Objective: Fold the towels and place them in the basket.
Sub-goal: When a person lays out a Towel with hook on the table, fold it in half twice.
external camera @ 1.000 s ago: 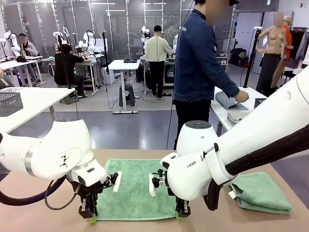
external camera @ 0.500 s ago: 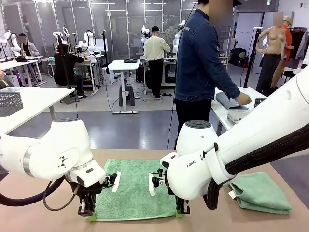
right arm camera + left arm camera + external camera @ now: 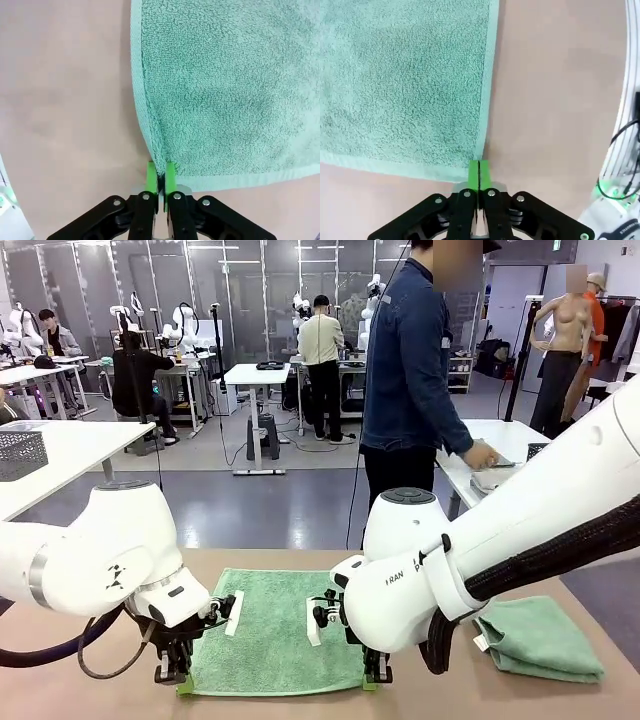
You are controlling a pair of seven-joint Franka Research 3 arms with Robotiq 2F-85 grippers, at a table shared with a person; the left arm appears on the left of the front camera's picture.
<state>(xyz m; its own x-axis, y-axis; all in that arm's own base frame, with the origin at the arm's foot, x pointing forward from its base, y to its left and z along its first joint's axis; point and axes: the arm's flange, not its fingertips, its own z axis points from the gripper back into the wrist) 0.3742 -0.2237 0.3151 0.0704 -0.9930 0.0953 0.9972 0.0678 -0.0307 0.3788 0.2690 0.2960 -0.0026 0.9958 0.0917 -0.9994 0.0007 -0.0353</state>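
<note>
Front: towel flat on bench; left hand and right hand at its near corners.
Left wrist: pads closed at the extreme corner tip, bite unclear. Likely to slip when lifted.
Right wrist: pinching the hem.

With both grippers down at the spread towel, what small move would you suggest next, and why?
Probably lift both near corners slightly, together: the left gripper and right gripper are each shut on a corner of the flat mint-green towel, ready for folding.
</note>
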